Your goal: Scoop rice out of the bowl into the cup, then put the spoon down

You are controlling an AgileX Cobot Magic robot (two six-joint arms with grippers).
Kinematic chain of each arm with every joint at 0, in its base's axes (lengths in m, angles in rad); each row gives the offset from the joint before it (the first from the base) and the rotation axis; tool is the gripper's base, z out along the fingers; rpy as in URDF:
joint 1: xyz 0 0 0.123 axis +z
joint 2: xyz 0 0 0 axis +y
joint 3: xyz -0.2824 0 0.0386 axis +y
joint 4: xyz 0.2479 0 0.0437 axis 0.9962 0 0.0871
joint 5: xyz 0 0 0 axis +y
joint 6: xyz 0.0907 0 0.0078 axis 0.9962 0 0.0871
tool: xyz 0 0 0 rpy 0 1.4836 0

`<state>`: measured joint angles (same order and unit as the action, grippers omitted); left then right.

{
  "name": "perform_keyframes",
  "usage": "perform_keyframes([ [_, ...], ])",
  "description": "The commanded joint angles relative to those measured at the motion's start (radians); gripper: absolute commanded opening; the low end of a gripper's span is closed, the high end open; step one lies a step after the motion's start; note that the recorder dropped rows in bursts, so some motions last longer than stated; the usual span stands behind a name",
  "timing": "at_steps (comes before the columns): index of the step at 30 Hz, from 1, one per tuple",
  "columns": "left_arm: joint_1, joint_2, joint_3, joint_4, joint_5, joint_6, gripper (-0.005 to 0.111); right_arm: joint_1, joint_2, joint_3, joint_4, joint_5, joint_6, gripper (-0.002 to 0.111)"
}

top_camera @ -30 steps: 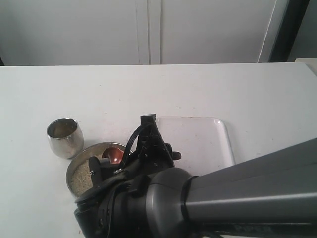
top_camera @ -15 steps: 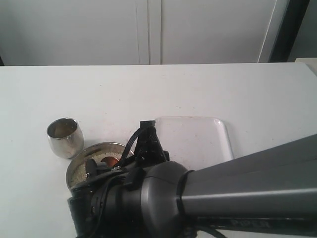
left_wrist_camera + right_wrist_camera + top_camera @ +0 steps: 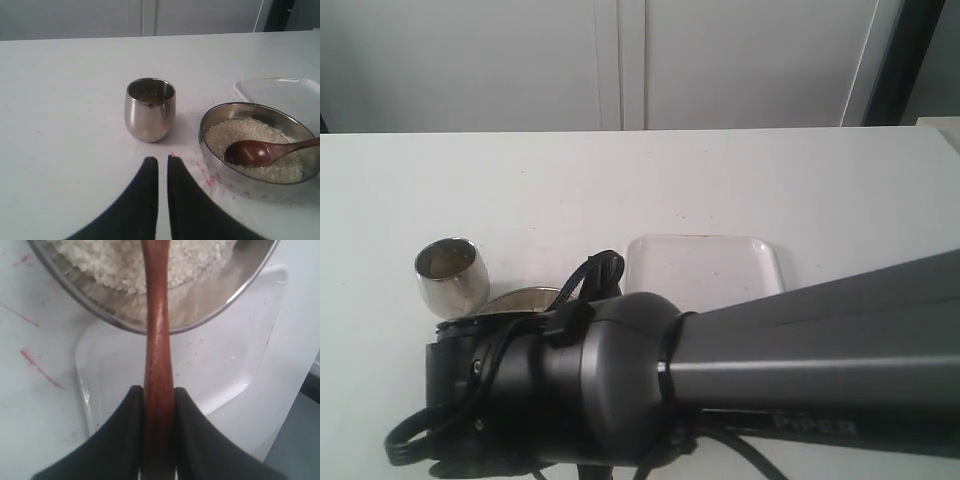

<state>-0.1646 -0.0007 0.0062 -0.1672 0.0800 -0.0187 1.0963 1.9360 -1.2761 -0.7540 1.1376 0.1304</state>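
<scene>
So the right gripper (image 3: 159, 395) was clamped on the handle of the wooden spoon (image 3: 250, 152), and the scoop was resting on the rice (image 3: 235, 135) in the bowl (image 3: 220, 112). The bowl sat at the near left of the table (image 3: 60, 100). The cup (image 3: 149, 109) stood upright just left of it and a bit farther back, not touching. A clear tray (image 3: 280, 90) lay just right of the bowl. The left gripper (image 3: 162, 162) hung nearer than the cup, its jaws pretty much together and holding nothing.
</scene>
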Motion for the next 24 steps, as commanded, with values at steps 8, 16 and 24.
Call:
perform_keyframes([
  [8,-0.007,0.001,-0.006,-0.010,-0.004,0.000,0.014,-0.007,-0.002,-0.055,0.121,0.011,-0.060,0.000],
  [16,-0.007,0.001,-0.006,-0.010,-0.004,0.000,0.014,-0.079,-0.002,-0.127,0.263,0.034,-0.107,0.000],
  [24,-0.007,0.001,-0.006,-0.010,-0.004,0.000,0.014,-0.154,-0.038,-0.135,0.423,0.038,-0.156,0.000],
])
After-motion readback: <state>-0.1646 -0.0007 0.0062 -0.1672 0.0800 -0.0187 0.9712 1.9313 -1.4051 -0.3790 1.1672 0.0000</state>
